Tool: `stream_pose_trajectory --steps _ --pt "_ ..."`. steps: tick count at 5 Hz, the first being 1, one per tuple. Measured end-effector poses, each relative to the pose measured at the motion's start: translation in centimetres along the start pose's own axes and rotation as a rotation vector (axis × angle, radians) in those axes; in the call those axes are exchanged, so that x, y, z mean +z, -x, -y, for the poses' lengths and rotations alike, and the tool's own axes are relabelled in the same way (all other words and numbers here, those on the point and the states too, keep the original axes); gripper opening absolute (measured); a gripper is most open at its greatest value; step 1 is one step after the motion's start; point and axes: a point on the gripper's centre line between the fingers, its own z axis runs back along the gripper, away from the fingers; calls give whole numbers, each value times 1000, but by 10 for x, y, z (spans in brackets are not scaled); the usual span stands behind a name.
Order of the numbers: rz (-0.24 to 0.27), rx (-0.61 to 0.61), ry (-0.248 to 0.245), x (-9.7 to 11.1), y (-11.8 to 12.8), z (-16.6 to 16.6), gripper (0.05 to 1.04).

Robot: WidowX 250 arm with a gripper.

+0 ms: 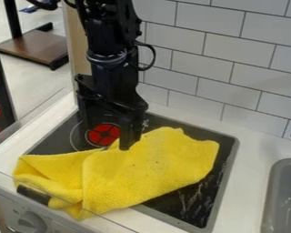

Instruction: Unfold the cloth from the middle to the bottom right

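Cloth, plush and yellow, lies rumpled across the black stovetop, mostly below and to the right of the claw in the camera view. Its upper edge runs behind and beside the claw's right-hand finger in the view, whose tip overlaps the yellow; whether they touch, I cannot tell. The left part is doubled into loose folds and spills over the front edge of the stove, while the broad right part lies flatter, with a few small dark specks on it (crumbs or marks, too small to tell).

The claw hangs down from the top of the view with its fingers spread well apart. A red burner disc shows in the gap between them, and I see no cloth pinched there.

As for writing, small pale marks sit on the stovetop just right of the claw, and more pale marks show by the knob on the front panel; I can't make out any words. Pale streaks run over the dark surface at the lower right.

White counter borders the stovetop, with a grey sink at the right edge and pale tiles behind. A brown board stands beyond the counter, upper left.
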Motion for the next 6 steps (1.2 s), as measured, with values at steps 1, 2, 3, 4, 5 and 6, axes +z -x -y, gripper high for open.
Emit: stream_pose_trajectory --steps 1,2,3,4,5,6 --pt "-22 1 5 -5 3 1 999" --pt "-65 4 4 -23 -2 -2 999" --pt "-94 56 -31 -38 -12 -20 999" --pt "-108 108 -49 -47 -22 -37 999" --pt "-119 139 -65 -53 -27 -46 999" --pt "-119 138 -77 -56 -28 -48 999"
